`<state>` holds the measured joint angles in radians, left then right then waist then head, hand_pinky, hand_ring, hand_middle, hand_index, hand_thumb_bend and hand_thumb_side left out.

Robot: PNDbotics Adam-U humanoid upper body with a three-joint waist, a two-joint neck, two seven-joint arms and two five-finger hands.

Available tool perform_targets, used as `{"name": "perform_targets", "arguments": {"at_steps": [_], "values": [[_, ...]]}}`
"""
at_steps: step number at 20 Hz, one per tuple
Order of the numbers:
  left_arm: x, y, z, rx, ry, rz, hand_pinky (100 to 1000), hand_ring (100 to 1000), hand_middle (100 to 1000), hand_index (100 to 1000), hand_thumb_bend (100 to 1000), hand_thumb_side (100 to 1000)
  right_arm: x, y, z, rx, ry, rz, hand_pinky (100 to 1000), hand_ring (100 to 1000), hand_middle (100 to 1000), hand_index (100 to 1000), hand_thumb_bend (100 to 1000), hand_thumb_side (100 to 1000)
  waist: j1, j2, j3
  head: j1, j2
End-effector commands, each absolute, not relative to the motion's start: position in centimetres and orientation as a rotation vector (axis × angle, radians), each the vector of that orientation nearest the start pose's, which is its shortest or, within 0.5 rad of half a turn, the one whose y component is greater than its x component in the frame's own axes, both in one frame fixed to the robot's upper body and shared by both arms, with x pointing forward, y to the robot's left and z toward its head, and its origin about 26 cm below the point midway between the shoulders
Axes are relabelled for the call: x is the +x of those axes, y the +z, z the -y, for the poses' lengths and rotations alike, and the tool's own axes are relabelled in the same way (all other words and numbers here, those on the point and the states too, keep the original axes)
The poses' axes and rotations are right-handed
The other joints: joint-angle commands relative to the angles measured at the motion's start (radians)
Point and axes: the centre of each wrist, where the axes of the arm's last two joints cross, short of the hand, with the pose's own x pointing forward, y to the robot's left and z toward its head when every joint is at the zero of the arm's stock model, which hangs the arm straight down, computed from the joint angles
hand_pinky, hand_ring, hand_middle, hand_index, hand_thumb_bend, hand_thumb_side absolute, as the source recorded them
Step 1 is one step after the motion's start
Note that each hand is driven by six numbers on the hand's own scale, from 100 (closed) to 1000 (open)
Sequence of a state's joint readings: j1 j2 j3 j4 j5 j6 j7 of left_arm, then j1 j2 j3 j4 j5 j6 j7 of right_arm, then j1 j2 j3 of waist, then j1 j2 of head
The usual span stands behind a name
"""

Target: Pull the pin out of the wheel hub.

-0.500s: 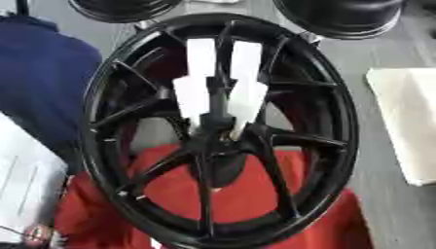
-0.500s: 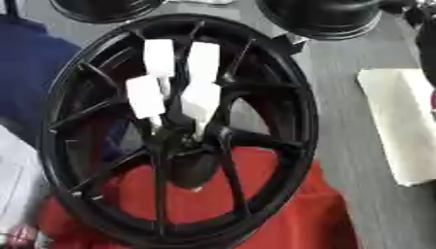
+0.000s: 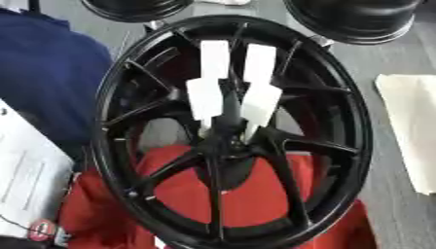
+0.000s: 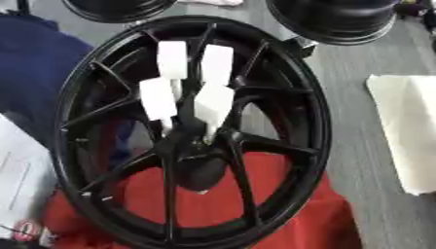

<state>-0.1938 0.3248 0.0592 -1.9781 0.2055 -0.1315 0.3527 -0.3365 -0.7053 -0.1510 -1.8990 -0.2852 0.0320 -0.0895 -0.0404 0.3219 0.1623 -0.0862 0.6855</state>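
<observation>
A grey floor (image 3: pixel 391 53) carries a red cloth (image 3: pixel 247 194), a blue cloth (image 3: pixel 47 73) at the left, white sheets at both sides and 2 more black rims cut off along the top edge. The black wheel hub (image 3: pixel 230 141) fills the middle over the red cloth, with 4 white blocks (image 3: pixel 231 85) clustered at its centre. I cannot make out the pin among them, and neither robot hand shows in either view, so their fingers cannot be told.
</observation>
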Motion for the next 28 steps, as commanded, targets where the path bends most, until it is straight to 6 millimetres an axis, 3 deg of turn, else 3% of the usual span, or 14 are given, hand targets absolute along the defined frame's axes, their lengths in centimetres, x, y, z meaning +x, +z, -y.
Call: {"name": "perform_targets", "arguments": {"at_steps": [1,6,22,25,26,27,28], "values": [[28.8,17.9,-28.9,0.194,0.180,2.328,770,798,697,754,233,710,29.7,29.0,35.6,-0.457,0.536,2.256,805,955,785,756,100,591,-0.001,-0.027,0.002,-0.008,0.000],[28.8,17.9,-28.8,0.187,0.167,2.325,770,798,697,754,232,709,29.8,31.3,35.8,-0.503,0.725,2.252,805,949,781,756,100,557,-0.001,-0.036,0.004,-0.009,0.004],[28.9,18.2,-28.6,0.168,0.160,2.336,769,800,697,754,233,707,29.9,31.6,35.3,-0.478,0.687,2.285,805,950,781,754,100,565,0.007,-0.030,0.010,0.005,-0.006],[28.9,18.2,-28.6,0.167,0.157,2.336,769,800,698,754,233,707,29.8,32.2,35.2,-0.491,0.732,2.291,808,946,781,759,100,505,0.006,-0.031,0.011,0.007,-0.004],[28.9,18.2,-28.6,0.167,0.154,2.335,769,800,698,754,232,707,29.8,32.6,35.0,-0.505,0.785,2.292,810,943,781,762,100,455,0.005,-0.032,0.011,0.007,-0.003],[28.9,18.2,-28.6,0.167,0.151,2.334,769,801,698,754,232,707,29.8,33.2,34.7,-0.520,0.870,2.292,814,935,779,768,100,342,0.004,-0.033,0.012,0.006,-0.002],[28.9,18.2,-28.6,0.165,0.147,2.333,769,801,698,754,232,707,29.7,33.9,34.3,-0.534,1.008,2.287,815,930,777,769,100,317,0.003,-0.035,0.013,0.003,-0.002]]}}
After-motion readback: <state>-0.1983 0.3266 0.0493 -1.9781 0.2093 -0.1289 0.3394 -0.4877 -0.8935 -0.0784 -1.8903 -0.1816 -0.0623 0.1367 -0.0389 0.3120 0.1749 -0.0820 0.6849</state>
